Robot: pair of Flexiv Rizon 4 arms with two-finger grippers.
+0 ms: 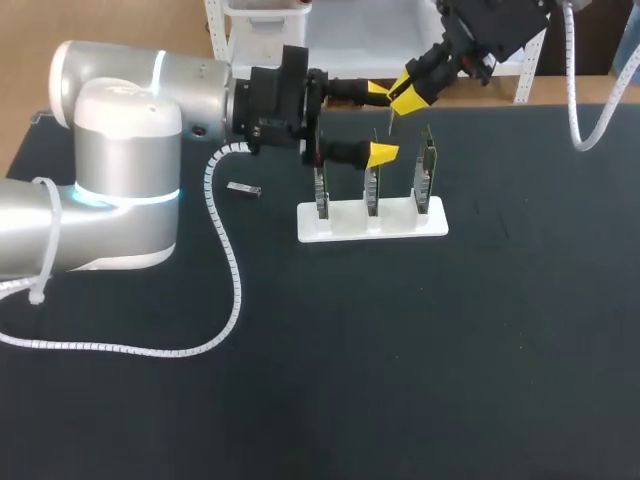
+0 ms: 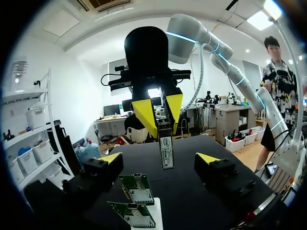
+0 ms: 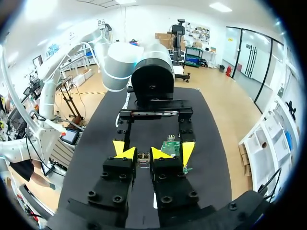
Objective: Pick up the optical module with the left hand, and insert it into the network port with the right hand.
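- The right gripper [image 3: 142, 153] is clamped on the upper end of the optical module [image 2: 166, 149]. It holds the module upright in the air above the rack [image 1: 400, 225] of green boards [image 1: 372, 185].
- The left gripper [image 2: 159, 159] is released. Its fingers stand wide to either side of the module and touch nothing, so I judge the pass between the arms done and the insertion next.
- The left arm should draw straight back first, without swinging sideways, because the module is still between its fingers.
- The network port [image 2: 140, 195] looks to be the metal cage on a board's edge. From the head view I cannot tell which of the three boards is meant.
- The module should be turned so that its long axis lines up with the cage mouth before it goes in. A tilted entry will likely jam or lever the board in its slot.
- The push should be slow and straight. The boards only stand in the rack, and the rack only rests on the table [image 1: 400, 380], so a hard shove may slide or tip it.
- The grip is near one end, so the free end may wander; it needs checking at the mouth.
- The small loose part [image 1: 243, 189] lies well apart and can be ignored.
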